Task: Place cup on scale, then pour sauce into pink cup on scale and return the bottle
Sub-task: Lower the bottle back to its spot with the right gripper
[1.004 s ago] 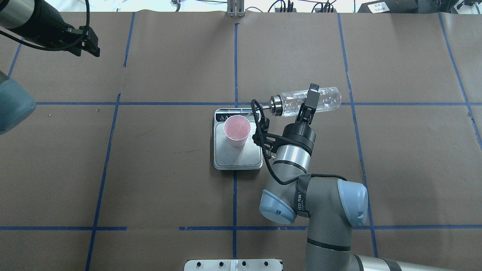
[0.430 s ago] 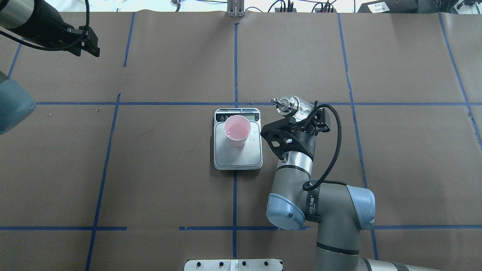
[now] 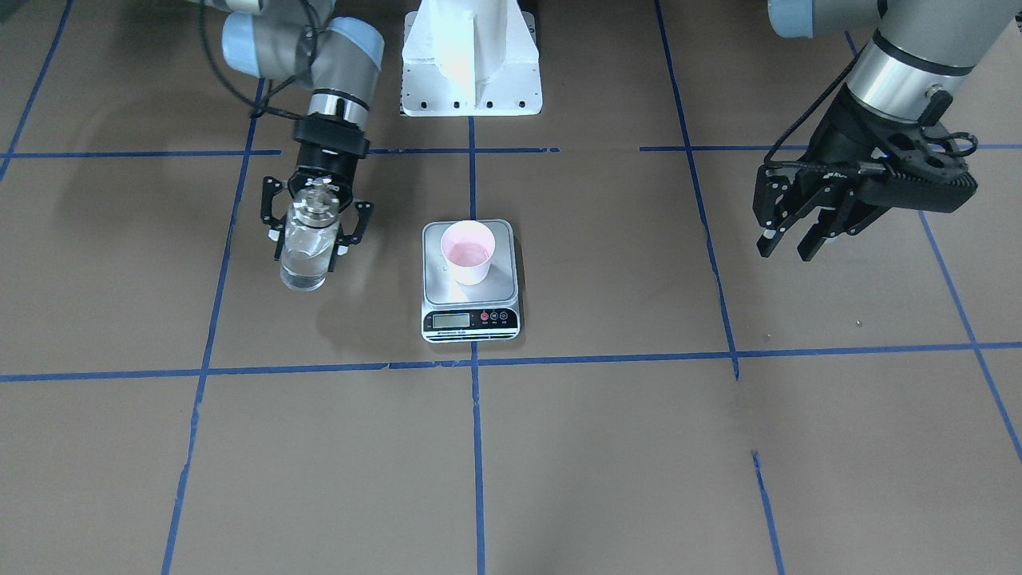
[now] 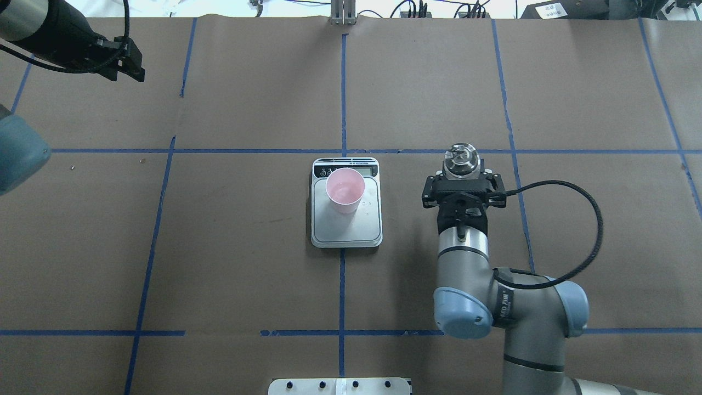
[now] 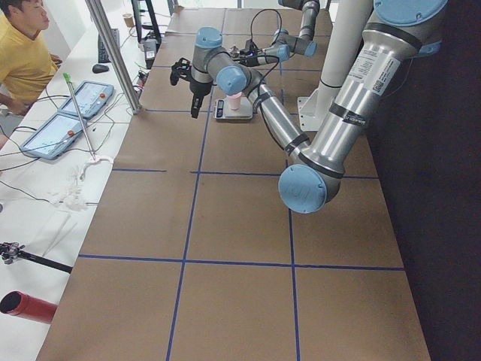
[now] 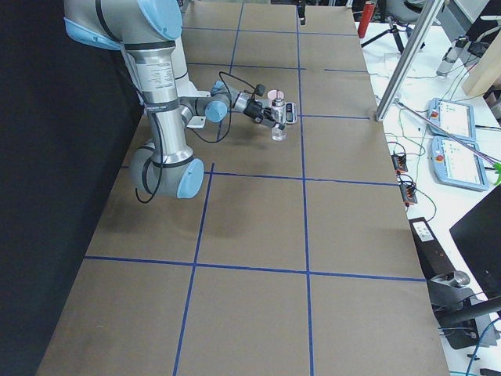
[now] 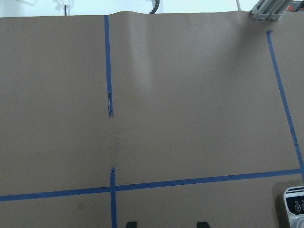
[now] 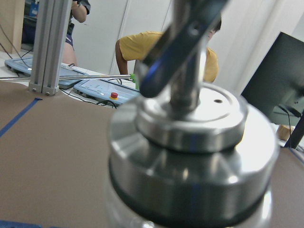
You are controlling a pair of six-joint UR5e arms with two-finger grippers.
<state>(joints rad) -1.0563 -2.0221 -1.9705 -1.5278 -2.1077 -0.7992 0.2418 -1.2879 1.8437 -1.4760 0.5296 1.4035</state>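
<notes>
The pale pink cup (image 3: pixel 467 251) (image 4: pixel 345 190) stands on the silver scale (image 3: pixel 505 279) (image 4: pixel 345 230), with a little clear liquid in it. My right gripper (image 3: pixel 315 228) (image 4: pixel 462 176) is shut on the clear glass bottle (image 3: pixel 306 255), holding it upright to the right of the scale. The bottle's metal pourer cap (image 4: pixel 461 159) (image 8: pixel 190 137) points up. I cannot tell whether its base touches the table. Clear sauce fills the lower part of the bottle. My left gripper (image 3: pixel 786 243) (image 4: pixel 129 68) (image 7: pixel 166 224) is open and empty, high at the far left.
Brown paper with a blue tape grid (image 4: pixel 343 151) covers the table. The white robot base (image 3: pixel 471 64) (image 4: pixel 340 385) is at the near edge. An aluminium post (image 4: pixel 343 13) stands at the far edge. An operator (image 5: pixel 22 60) and tablets (image 5: pixel 71 113) are beyond it.
The bottle went from tilted over the cup, pouring, to upright. My right gripper carried it to the right, away from the scale. The left arm has not moved.
</notes>
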